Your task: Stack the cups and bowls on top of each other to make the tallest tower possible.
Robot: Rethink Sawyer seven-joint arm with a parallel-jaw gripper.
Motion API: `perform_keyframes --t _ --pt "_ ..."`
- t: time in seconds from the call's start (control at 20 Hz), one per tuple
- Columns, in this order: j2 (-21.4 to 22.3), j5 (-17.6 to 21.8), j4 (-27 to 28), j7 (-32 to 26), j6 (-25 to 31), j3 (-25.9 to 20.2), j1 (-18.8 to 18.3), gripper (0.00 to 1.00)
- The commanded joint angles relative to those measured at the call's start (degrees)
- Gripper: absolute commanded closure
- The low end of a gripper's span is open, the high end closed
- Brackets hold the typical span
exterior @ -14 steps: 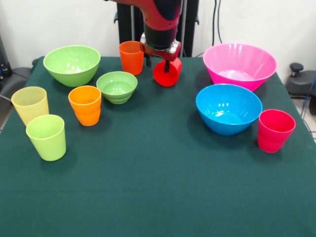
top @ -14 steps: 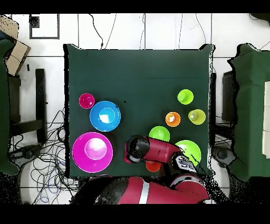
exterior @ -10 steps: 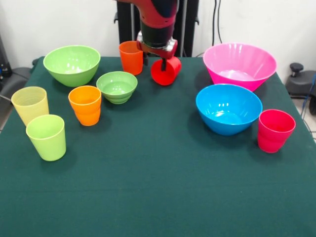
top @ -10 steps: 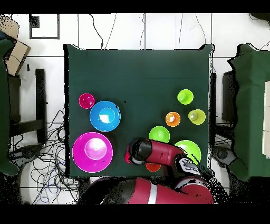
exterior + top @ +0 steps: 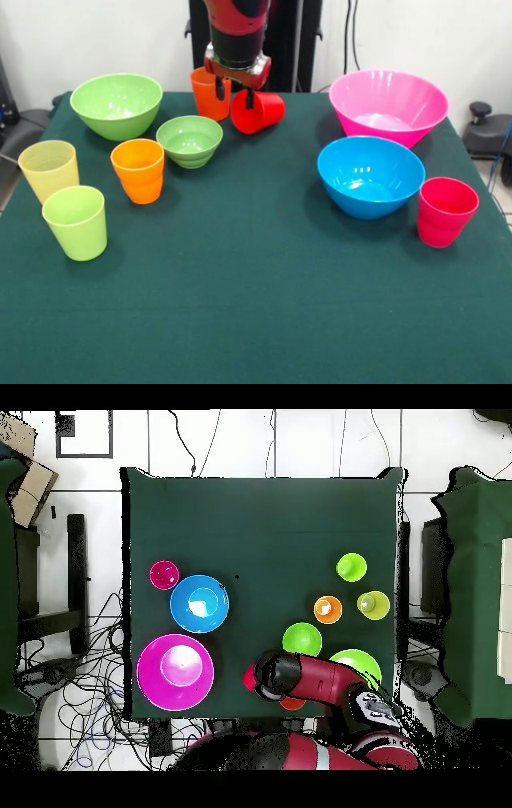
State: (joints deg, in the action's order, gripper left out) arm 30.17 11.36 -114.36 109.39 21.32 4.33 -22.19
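Note:
My gripper [image 5: 235, 94] is open at the red cup [image 5: 259, 110], which lies tilted on its side near the table's far edge. An orange cup [image 5: 203, 90] stands right behind the gripper. The large light green bowl [image 5: 116, 104], small green bowl [image 5: 190, 140], second orange cup [image 5: 138, 170], pale yellow cup [image 5: 50, 170] and lime cup [image 5: 75, 222] stand on the left. The pink bowl [image 5: 388, 104], blue bowl [image 5: 370, 176] and pinkish-red cup [image 5: 446, 210] stand on the right. Nothing is stacked. In the overhead view the arm [image 5: 310, 682] hides the gripper.
The green tablecloth [image 5: 256, 304] stretches bare across the near half of the table. The robot's pedestal [image 5: 296, 40] rises behind the far edge. Cables lie on the floor [image 5: 90, 684] beside the table.
The gripper has moved left in the front view, and the red cup has shifted toward the far orange cup. The cup has swivelled on its side.

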Motion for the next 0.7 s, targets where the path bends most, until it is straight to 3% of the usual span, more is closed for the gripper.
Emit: perform_keyframes --t 0.05,0.7 --pt "-0.3 2.3 0.9 1.5 -3.1 -6.9 -0.4 0.00" --pt "-0.1 1.0 0.6 3.1 -3.6 -8.3 -0.6 0.00"
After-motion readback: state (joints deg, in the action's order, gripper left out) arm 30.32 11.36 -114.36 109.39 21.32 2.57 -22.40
